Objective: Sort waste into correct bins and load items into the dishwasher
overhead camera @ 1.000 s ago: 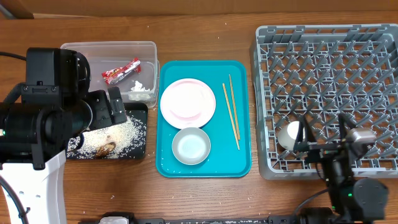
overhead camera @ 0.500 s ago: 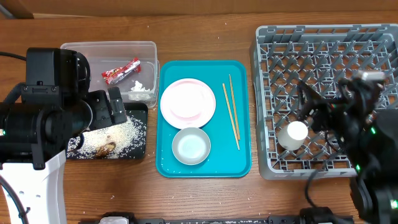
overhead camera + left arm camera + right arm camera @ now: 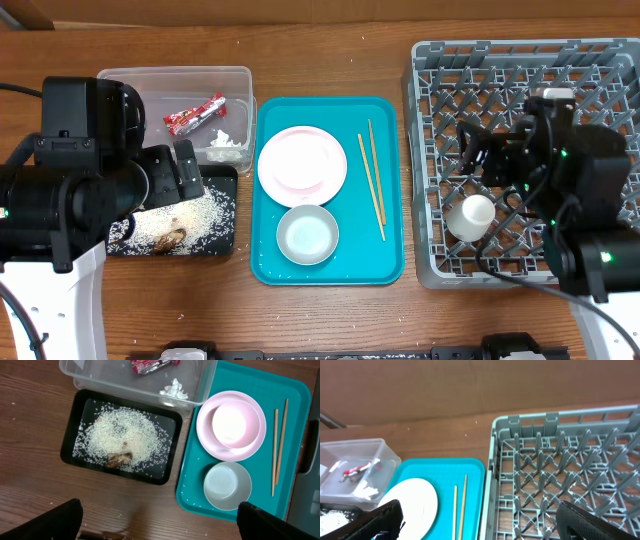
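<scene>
Wooden chopsticks (image 3: 372, 186) look light, stiff, roll-prone; pinch both mid-length; right gripper (image 3: 479, 519) and left gripper (image 3: 175, 168) gape empty.

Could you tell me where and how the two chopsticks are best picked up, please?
I would grip the chopsticks at mid-length, coming straight down from above and closing across both. They lie flat and nearly parallel on the teal tray, no end raised, with bare tray either side.
</scene>
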Motion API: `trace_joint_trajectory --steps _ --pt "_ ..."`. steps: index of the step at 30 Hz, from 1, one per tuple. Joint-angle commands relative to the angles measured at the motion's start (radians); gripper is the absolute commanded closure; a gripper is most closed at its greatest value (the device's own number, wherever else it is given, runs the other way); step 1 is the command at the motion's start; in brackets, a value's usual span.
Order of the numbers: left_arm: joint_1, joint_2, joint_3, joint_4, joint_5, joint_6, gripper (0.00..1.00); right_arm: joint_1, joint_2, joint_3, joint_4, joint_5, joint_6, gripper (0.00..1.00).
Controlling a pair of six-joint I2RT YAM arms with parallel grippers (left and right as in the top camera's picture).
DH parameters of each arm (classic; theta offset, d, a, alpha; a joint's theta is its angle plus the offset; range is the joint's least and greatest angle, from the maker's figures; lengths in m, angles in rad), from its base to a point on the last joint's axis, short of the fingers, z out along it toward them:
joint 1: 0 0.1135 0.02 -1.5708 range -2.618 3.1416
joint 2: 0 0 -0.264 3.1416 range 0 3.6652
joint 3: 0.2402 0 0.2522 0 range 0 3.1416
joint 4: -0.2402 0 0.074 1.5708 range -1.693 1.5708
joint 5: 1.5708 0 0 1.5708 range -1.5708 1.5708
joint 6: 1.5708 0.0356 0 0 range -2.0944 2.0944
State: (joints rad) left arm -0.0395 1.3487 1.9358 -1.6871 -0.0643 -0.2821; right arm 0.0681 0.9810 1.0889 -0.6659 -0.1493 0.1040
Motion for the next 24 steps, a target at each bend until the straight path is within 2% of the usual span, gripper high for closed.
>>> trace_joint_trajectory --steps 1,7,12,18,24 --pt "-0.007 0.005 0.000 0.000 0.005 -0.006 0.00 0.008 0.040 0.016 -0.005 -0.003 0.000 0.00" --pt "-0.007 0.005 0.000 0.000 0.005 -0.006 0.00 0.008 0.026 0.028 0.005 -0.043 0.000 0.00" --pt "-0.007 0.005 0.000 0.000 0.005 -0.006 0.00 0.008 -0.148 0.079 0.011 -0.014 -0.001 0.00" --pt "-0.007 0.005 0.000 0.000 0.005 -0.006 0.00 0.008 -0.358 0.086 0.113 -0.008 -0.001 0.00" --pt "-0.007 0.005 0.000 0.000 0.005 -0.006 0.00 0.008 -0.415 0.084 0.133 -0.009 -0.001 0.00"
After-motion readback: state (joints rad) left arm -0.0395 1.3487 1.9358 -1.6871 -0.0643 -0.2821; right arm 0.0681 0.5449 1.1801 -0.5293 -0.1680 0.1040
